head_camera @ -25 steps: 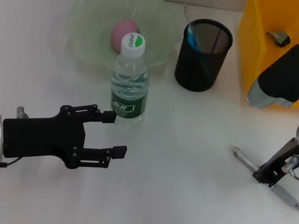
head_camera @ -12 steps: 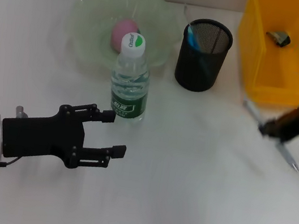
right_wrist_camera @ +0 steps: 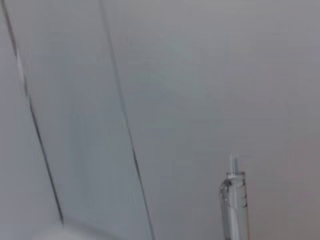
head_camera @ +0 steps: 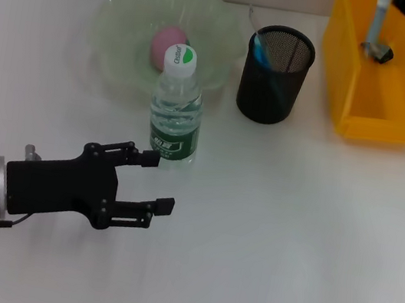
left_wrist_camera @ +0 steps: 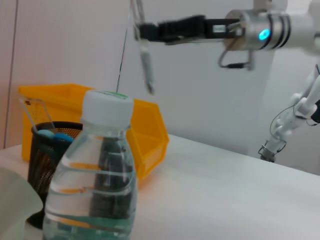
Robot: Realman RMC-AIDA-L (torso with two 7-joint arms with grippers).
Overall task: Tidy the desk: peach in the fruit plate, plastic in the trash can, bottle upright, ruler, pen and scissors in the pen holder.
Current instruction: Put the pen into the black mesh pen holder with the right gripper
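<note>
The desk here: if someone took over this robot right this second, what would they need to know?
Right gripper: raised above the yellow plastic bin, shut on a clear silver pen that hangs tip down.
Left gripper: open, low over the white desk, just in front of the clear plastic water bottle, not touching it.
Done: bottle stands upright; pink peach lies in the pale green glass plate; a blue-handled item stands in the black mesh pen holder.
In the bin lies a small dark object; I cannot tell what it is.
Left: pen into the holder.
</note>
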